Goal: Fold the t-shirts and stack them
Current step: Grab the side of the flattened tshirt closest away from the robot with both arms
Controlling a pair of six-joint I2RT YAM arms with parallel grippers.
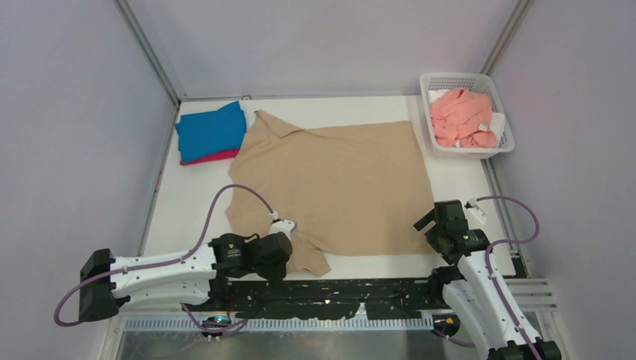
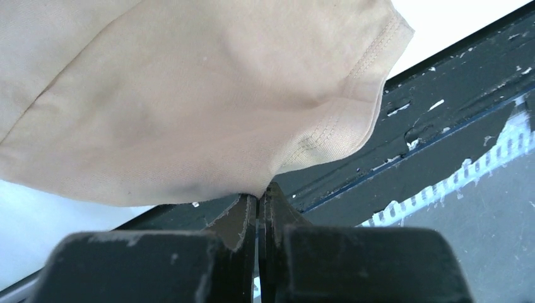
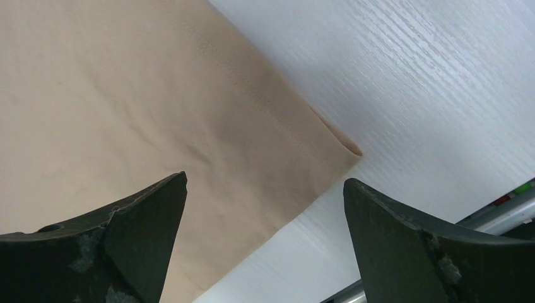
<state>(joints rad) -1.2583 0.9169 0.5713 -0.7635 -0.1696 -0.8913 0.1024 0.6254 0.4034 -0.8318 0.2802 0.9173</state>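
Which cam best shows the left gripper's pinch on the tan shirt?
Left wrist: the left gripper is shut on the tan shirt at its sleeve edge. Top external shows the arm there, pinch hidden. Right wrist shows only another corner of the shirt.

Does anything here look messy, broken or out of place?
The black strip along the near edge is chipped, white flecks showing. The salmon pink shirt lies crumpled in the white basket, not folded.
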